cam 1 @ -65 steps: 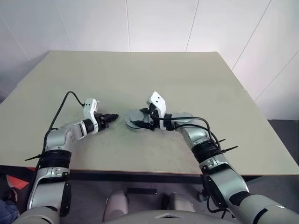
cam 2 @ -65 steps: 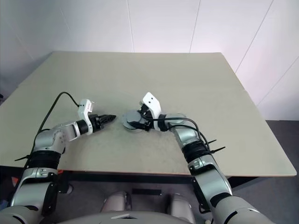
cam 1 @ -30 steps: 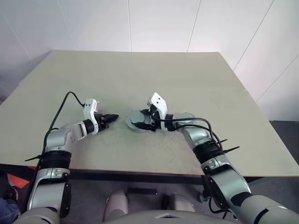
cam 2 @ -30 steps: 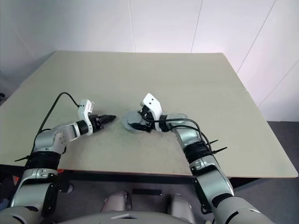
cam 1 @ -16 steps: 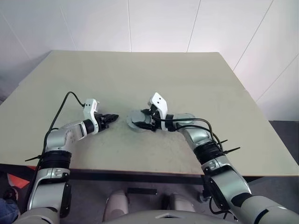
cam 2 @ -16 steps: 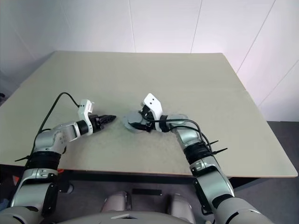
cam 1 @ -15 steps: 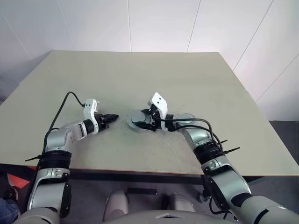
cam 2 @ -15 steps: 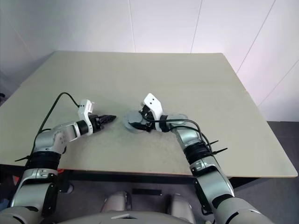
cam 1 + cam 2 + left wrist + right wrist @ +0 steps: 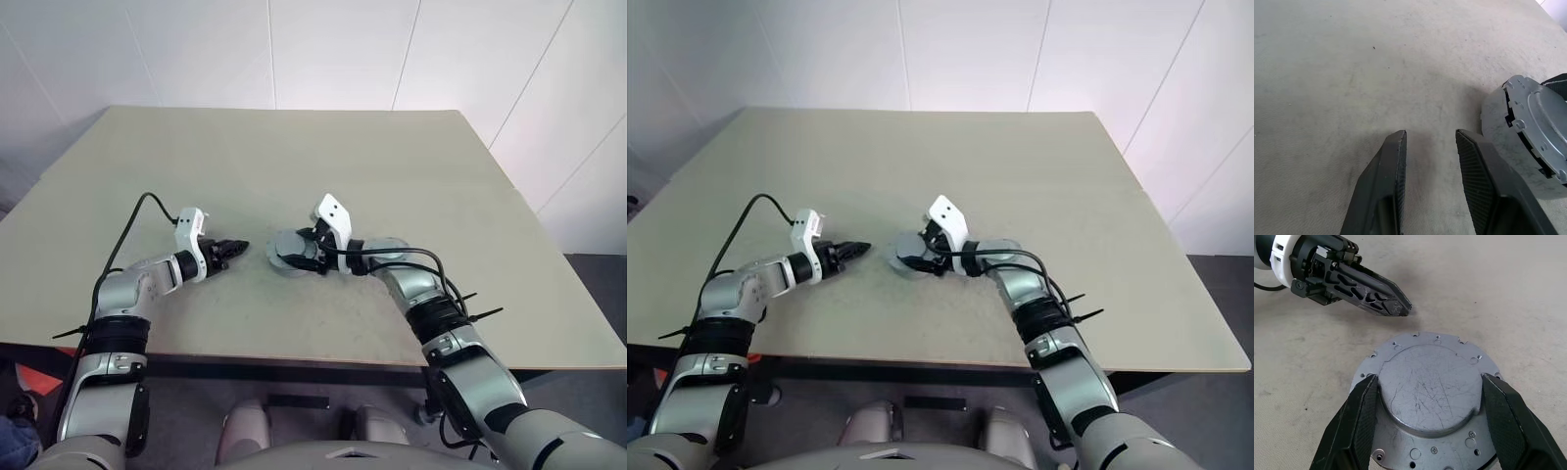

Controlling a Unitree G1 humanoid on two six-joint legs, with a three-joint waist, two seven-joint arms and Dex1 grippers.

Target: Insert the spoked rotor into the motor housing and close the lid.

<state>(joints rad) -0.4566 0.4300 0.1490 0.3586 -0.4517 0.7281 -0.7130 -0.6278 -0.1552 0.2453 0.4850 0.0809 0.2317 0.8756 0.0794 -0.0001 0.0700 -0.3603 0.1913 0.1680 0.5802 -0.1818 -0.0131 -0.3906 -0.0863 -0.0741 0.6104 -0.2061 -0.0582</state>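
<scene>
Against the earlier frames, the left arm is unchanged in place and attitude. The right arm and the grey part under it sit marginally further to the right than they did at the start of the sequence; over the last half second nothing has shifted.

The right pincer (image 9: 1427,423) straddles a grey round metal part, apparently the lid (image 9: 1430,391), which sits on top of the thick round motor housing on the bench (image 9: 294,157) near the middle. Its two black fingers (image 9: 1354,428) stand wide, one on each side of the raised central disc of the part, close against or touching its edge; firm contact cannot be told. The part has a scratched raised centre and a flange ring with small holes.

In the head views the right forearm runs from the near right of the bench inward to the left, with the wrist bent and the white camera block (image 9: 333,213) above the part.

The left pincer (image 9: 1430,161) is partly open, with a narrow gap between the fingers, and holds nothing. It points slightly downward toward the grey part and stops just short of its rim, over bare bench surface. The left forearm lies low over the near left of the bench, with a black cable (image 9: 137,211) arching above it.

The round grey shape behind the right wrist is the right arm's own joint.
</scene>
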